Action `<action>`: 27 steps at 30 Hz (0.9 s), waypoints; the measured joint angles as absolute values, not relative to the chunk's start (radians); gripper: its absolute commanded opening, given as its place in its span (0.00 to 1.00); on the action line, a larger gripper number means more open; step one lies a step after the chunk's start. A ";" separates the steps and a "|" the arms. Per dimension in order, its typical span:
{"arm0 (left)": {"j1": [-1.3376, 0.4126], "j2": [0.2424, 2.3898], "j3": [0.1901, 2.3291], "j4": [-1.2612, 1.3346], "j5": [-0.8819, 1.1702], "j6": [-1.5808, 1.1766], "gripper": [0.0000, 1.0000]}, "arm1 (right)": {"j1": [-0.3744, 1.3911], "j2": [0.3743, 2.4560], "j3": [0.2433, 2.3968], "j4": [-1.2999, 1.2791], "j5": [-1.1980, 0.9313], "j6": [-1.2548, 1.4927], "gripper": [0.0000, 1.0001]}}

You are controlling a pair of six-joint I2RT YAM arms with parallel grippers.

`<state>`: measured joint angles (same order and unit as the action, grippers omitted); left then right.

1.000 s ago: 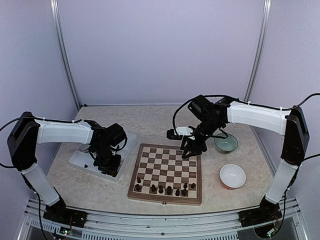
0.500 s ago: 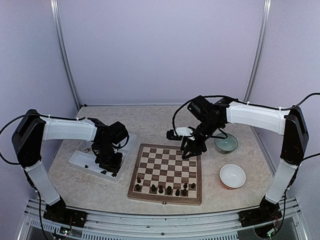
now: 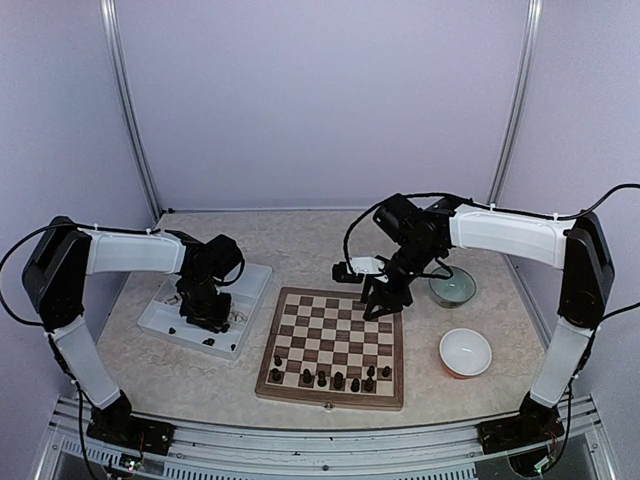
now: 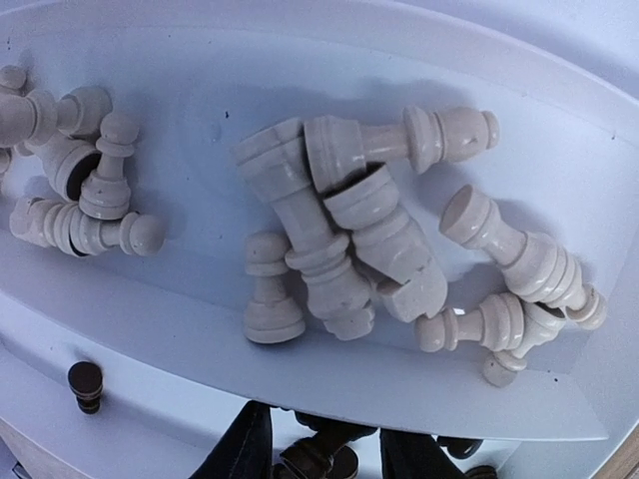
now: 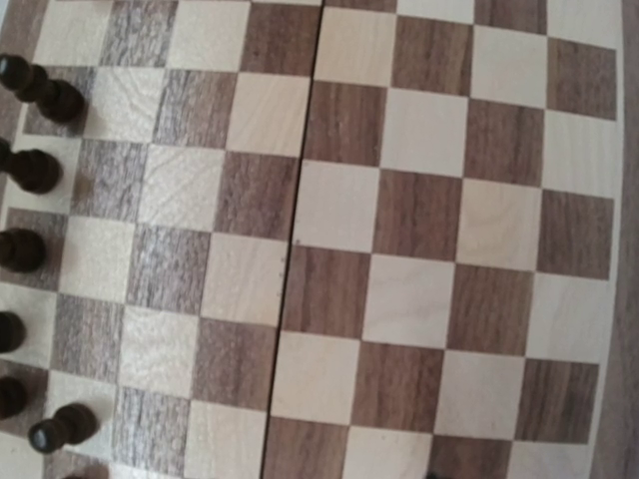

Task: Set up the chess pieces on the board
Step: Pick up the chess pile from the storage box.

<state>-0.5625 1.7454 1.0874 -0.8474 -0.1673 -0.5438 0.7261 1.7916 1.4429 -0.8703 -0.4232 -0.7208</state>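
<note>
The board [image 3: 335, 345] lies at the table's middle, with several dark chess pieces [image 3: 340, 380] standing in its near rows. In the right wrist view the same dark pieces [image 5: 35, 170] line the left edge of the board [image 5: 419, 230]. My right gripper [image 3: 383, 302] hangs over the board's far edge, its fingers apart with nothing seen between them. My left gripper [image 4: 324, 461] is low over the white tray [image 3: 250, 285], open. A dark piece [image 4: 319, 454] lies between its fingers [image 4: 240, 451] with gaps on both sides. Cream pieces [image 4: 339, 239] lie jumbled in the tray.
A glass bowl [image 3: 452, 287] and a white bowl with a red rim [image 3: 465, 352] stand right of the board. A few dark pieces [image 3: 208, 342] lie in the tray's near strip, and several show in the left wrist view.
My left gripper has moved from the tray's near edge towards its far left and its jaws have widened a little. The right arm has hardly moved.
</note>
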 measured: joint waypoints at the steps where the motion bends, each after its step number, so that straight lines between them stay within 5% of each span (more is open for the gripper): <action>1: -0.562 1.744 1.087 -0.845 -0.170 -0.545 0.38 | 0.726 1.792 1.443 -0.870 -0.423 -0.720 0.44; 27: -0.590 1.677 1.018 -0.811 -0.145 -0.580 0.37 | 0.726 1.811 1.449 -0.874 -0.426 -0.720 0.44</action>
<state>-0.5903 1.6772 1.0176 -0.8108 -0.1452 -0.5797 0.7261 1.8107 1.4487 -0.8742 -0.4259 -0.7204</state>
